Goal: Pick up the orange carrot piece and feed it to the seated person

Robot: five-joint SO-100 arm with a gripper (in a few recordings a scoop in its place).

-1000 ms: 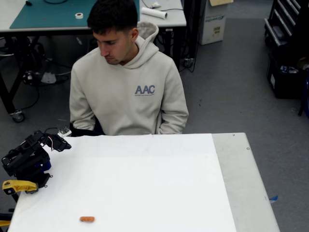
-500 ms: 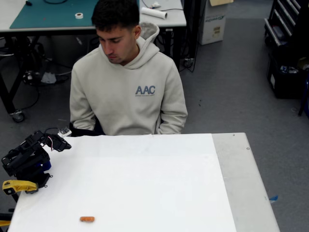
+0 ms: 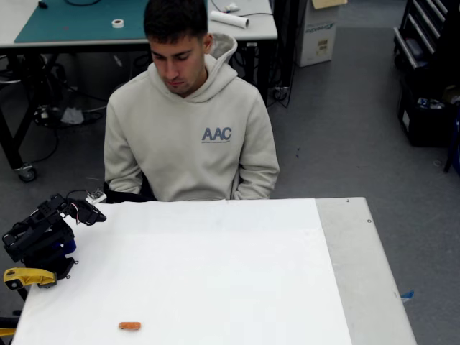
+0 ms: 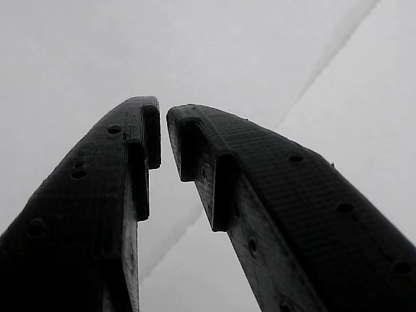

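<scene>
The orange carrot piece (image 3: 130, 325) lies flat on the white table (image 3: 230, 273) near its front left edge. The seated person (image 3: 190, 133) in a light beige hoodie sits behind the far edge, head bowed toward the table. My black arm is folded up at the table's left edge, and its gripper (image 3: 92, 214) rests near the far left corner, well away from the carrot piece. In the wrist view the two black fingers (image 4: 140, 130) almost meet at the tips, so the gripper (image 4: 163, 120) is shut with nothing between them, over plain white surface.
A yellow clamp (image 3: 27, 276) holds the arm's base at the left edge. A bare grey strip (image 3: 363, 273) runs along the table's right side. Behind the person stand a workbench with a teal mat (image 3: 72, 21) and grey floor.
The person's head has shifted slightly to the right and straightened a little. The arm and the carrot piece have not moved.
</scene>
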